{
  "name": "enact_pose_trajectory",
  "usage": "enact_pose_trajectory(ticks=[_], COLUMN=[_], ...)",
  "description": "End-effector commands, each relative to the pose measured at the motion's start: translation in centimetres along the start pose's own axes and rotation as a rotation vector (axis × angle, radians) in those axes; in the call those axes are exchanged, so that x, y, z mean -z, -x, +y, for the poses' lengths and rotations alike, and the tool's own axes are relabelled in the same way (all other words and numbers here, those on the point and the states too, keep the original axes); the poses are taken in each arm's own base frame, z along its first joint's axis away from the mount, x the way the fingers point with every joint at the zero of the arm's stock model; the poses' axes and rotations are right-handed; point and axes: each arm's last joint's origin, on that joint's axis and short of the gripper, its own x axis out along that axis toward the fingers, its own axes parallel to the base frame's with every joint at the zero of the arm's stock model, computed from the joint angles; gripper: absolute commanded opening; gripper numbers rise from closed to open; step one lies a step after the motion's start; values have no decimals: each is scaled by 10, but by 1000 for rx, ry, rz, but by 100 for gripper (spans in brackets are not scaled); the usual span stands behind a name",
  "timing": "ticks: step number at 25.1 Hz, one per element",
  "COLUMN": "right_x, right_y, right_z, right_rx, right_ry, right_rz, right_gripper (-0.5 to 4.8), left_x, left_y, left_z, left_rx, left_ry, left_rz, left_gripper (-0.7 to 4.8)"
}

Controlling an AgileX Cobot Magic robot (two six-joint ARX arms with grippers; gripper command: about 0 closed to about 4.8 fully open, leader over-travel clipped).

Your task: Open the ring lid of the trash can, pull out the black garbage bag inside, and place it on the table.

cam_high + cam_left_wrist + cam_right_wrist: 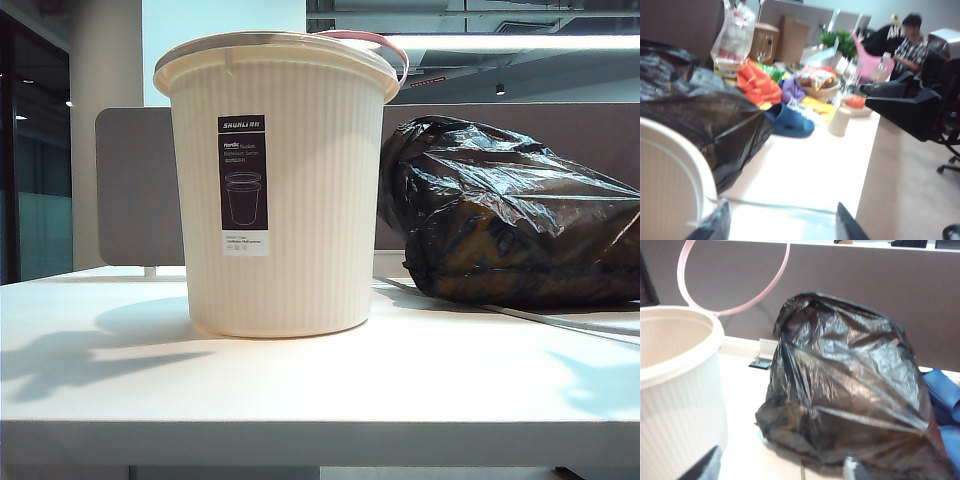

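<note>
The trash can [275,185], cream and ribbed with a dark label, is seen upright on the white table [300,385]. Its ring lid [715,300], a thin pink hoop, is raised open at the back of the rim and stands upright against the grey partition panel [865,300]. The black garbage bag [515,215] is found lying on the table just beside the can, bulging and crinkled, out of the bin. The left gripper [782,225] is shown only by its two dark fingertips [715,225], which are spread wide with nothing between them; the can's rim lies just beside one fingertip and the bag a little beyond it. The right gripper [777,467] is likewise seen by its fingertips [702,470] alone, set wide apart and empty; the bag lies directly ahead of them, close but not touched, and the can is beside one fingertip. A dark blue slipper [790,122] is noted beyond the bag, among assorted clutter further along the table.
</note>
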Motion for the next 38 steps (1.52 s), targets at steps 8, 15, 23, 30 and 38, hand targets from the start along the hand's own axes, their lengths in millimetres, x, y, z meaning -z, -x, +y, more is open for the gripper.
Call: enact_pose_trajectory(ticks=[8,15,23,30,38], right_x=[26,35,37,37,55], right_y=[6,6,5,9,18], right_z=[5,5,6,12,18], right_rx=[-107,-139,-161,-224,-256], right_ry=[-2,-39,-69,-54,-50], right_rz=[-4,-10,-5,-35,-88], right_gripper=[304,304,304,299,176], left_x=[-10,-21,-27,-23,-4], left_y=[23,55,99,143,184], left_z=[-19,-47,-83,-116,-144], left_rx=[-121,-153,-214,-318,-441], left_ry=[-91,-174,-222,-240,-267], left_rz=[4,-21,-61,-99,-130], left_gripper=[268,268,268,268,267])
